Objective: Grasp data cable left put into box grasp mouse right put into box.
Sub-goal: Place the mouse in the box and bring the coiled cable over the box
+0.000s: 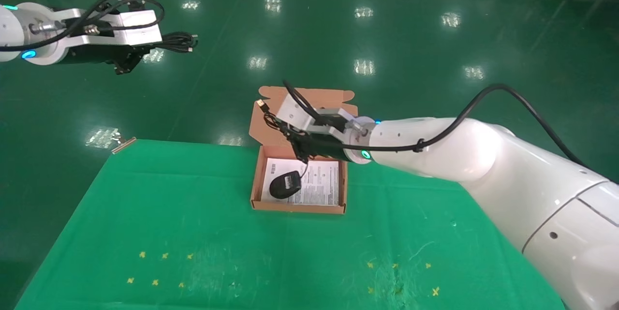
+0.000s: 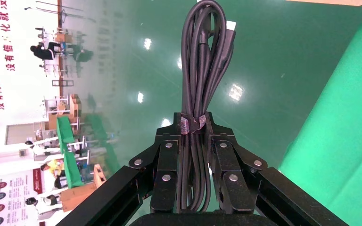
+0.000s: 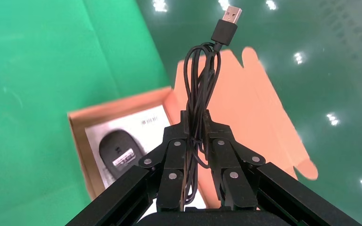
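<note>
Mouse [image 1: 285,184] in box [image 1: 256,189]; right end effector [image 1: 302,148] pinches its cord; left end effector [image 1: 126,61] grips data cable [image 1: 179,41].

Green cloth and shiny floor

Lying across the table as a green cloth [image 1: 193,232], carrying small yellow crosses [image 1: 154,282] near the front; reflecting ceiling lights on the green floor [image 1: 367,29] beyond.
</note>
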